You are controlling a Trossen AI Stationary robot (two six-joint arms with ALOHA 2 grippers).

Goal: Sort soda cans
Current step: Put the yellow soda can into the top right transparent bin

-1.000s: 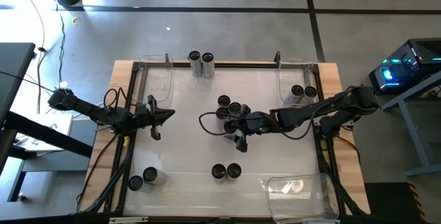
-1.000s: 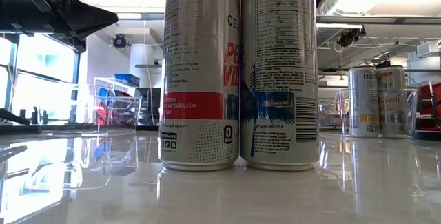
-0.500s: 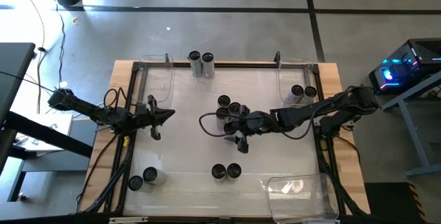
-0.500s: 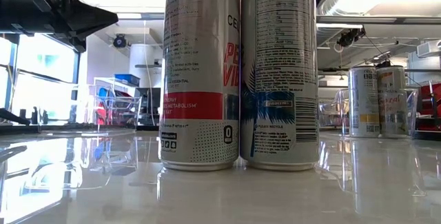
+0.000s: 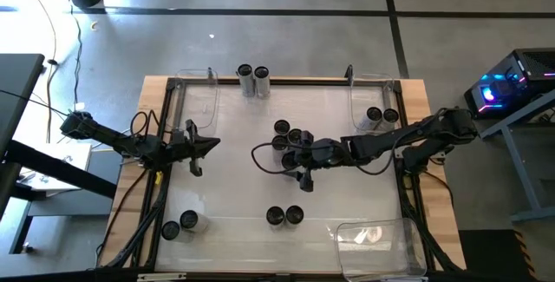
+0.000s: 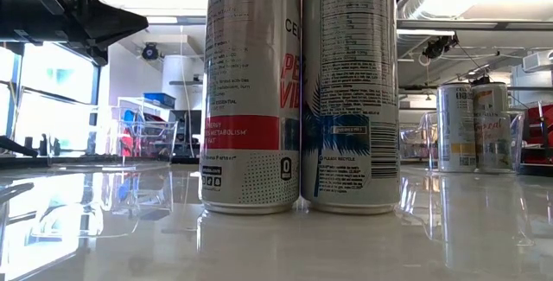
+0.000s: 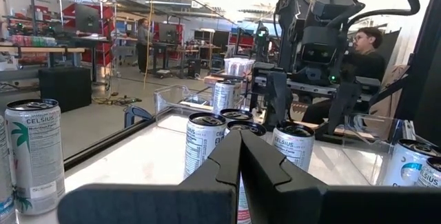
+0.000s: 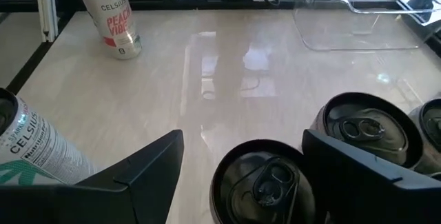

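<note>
Silvery can now sits between the right jaws, edged closer but wide open; a grasp looks near. Left jaws wait closed, empty.

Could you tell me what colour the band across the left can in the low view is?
Pinkish-red, on a white can; the low view shows it best.
</note>
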